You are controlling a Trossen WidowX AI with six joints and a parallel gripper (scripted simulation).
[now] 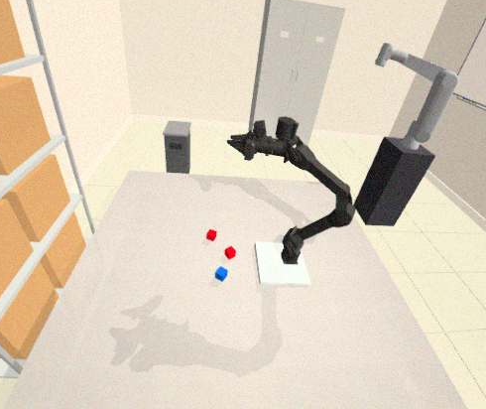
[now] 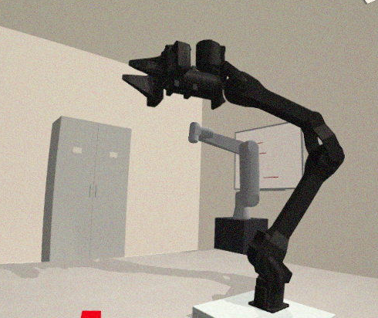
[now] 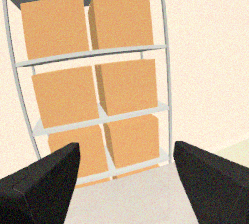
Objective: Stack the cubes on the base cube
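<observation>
Apparently the approach is in hand: the gripper [image 1: 228,139] [image 2: 126,70] [image 3: 127,150], partly open and holding nothing, hangs high toward the worktop's [image 1: 169,320] far edge. Next it should descend toward a red cube; nearest the near edge lies the blue cube [image 1: 221,274], then one red cube [image 1: 230,252], then another red cube [image 1: 211,235] nearer the far-left corner.

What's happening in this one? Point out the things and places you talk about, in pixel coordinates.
A black six-joint robot arm is handling nothing: its end effector [image 1: 229,140] [image 2: 126,70] [image 3: 127,150] is open, raised well above the pale tabletop [image 1: 357,320] and pointing roughly sideways. Two small red cubes and a small blue cube [image 1: 221,274] sit apart on the tabletop, so no stacking is done.
</observation>
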